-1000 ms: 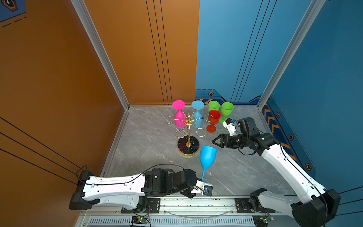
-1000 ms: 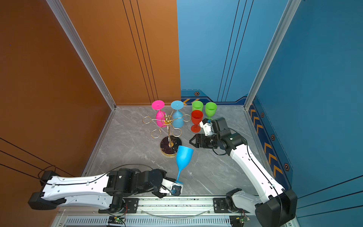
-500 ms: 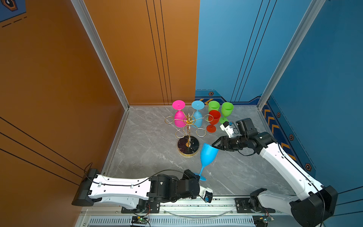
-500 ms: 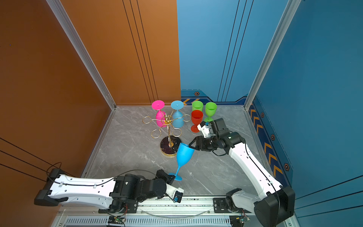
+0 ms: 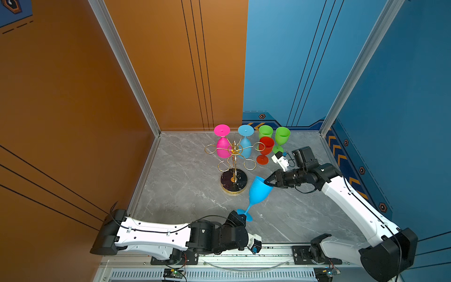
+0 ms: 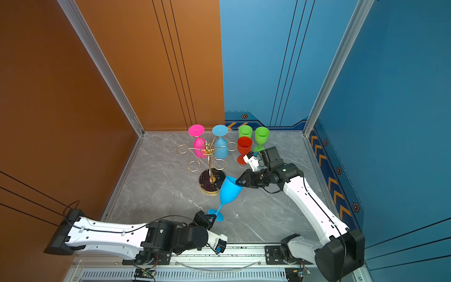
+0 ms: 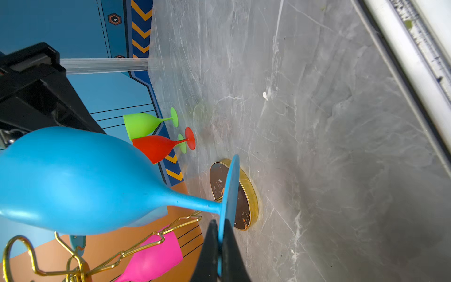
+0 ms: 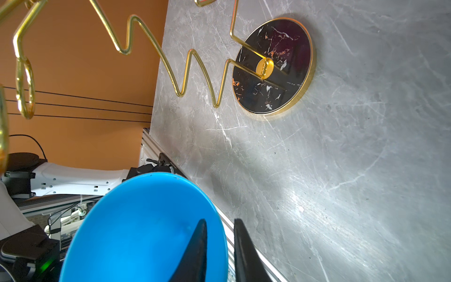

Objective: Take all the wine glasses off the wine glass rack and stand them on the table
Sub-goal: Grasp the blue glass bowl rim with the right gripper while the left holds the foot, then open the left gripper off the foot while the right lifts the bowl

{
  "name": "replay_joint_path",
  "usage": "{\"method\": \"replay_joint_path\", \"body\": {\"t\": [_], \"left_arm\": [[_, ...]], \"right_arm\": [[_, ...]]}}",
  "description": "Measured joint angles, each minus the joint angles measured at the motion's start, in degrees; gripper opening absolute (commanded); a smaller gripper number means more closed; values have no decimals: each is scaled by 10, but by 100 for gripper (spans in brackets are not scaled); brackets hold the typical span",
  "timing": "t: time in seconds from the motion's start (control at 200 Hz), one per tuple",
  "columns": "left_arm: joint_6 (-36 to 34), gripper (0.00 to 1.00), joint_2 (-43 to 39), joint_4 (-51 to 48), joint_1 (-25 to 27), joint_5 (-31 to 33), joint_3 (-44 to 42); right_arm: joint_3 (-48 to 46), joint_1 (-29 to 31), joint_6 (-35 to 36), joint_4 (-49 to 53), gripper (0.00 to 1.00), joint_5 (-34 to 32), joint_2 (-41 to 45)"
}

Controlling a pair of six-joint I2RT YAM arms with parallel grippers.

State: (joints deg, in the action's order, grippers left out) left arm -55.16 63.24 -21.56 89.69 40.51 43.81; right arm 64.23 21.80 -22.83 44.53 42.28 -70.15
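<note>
- Grey marbled tabletop (image 5: 183,175) filled the booth, with an orange wall (image 5: 73,97) behind the rack on the left arm's side and a blue wall (image 5: 292,61) on the right arm's side.
- The wine glass rack (image 5: 234,149) stood upright near the middle of the tabletop, its round black base flat on the marble.
- A pink glass (image 5: 223,147) and a pale blue glass (image 5: 246,149) hung upside down from the rack's far loops, while the loops nearer the arms carried nothing.
- Beyond the rack, towards the blue wall, two green glasses (image 5: 265,131) and a red glass (image 5: 266,146) stood upright close together.
- The blue wine glass (image 5: 258,193) was off the rack, on the near side of its base, tilted with the bowl up beside the base and the foot towards the arms.
- The left hand (image 5: 240,216) was clamped on the edge of that glass's foot, its jaws pressed together on the thin disc in the left wrist view (image 7: 220,239).
- The right hand (image 5: 267,182) met the bowl's rim from the side away from the rack.
- In the right wrist view its fingers (image 8: 195,249) straddled the rim, one inside the bowl and one outside, only narrowly apart.
- They were not yet pinching the rim.
</note>
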Motion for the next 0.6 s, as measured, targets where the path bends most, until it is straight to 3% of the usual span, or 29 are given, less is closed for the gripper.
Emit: {"method": "replay_joint_path", "body": {"t": [0.2, 0.456, 0.596], "left_arm": [[-30, 0, 3, 12, 3, 22, -11], [-41, 15, 3, 24, 3, 39, -19], [-41, 28, 2, 40, 4, 42, -27]], "right_arm": [[0, 0, 0, 0, 7, 2, 0], [-1, 0, 5, 0, 0, 2, 0], [-1, 0, 5, 0, 0, -1, 0]]}}
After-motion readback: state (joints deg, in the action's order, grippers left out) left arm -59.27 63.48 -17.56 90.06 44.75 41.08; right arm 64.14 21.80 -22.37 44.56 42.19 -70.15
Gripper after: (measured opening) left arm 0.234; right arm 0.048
